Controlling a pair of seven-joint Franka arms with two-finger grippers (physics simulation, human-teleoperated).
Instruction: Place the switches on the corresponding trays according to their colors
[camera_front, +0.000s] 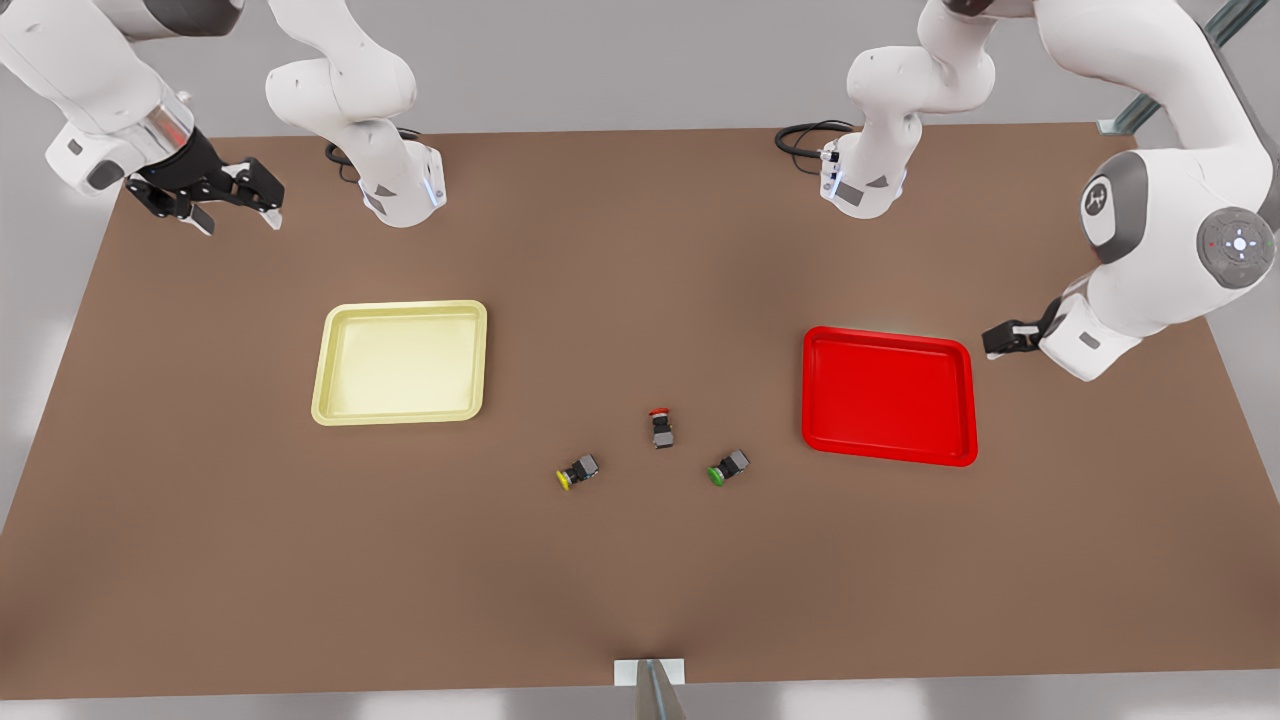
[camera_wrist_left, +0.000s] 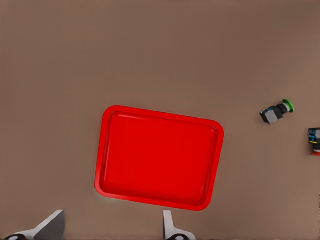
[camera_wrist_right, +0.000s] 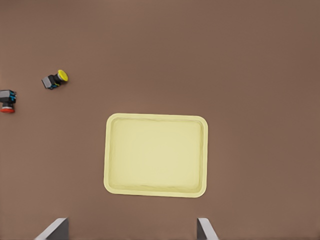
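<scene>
All three switches lie loose mid-worktop between the trays. The green switch sits nearer the red tray, over which the left gripper hovers, fingers wide. The yellow switch, cap toward the near edge, lies nearer the yellow tray and the right gripper, likewise spread.

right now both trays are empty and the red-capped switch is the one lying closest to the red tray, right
Not quite. Both the red tray and the yellow tray are empty, but the switch nearest the red tray is the green-capped switch, not the red-capped switch, which lies farther toward the middle. The front view shows this, and the left wrist view agrees.
</scene>
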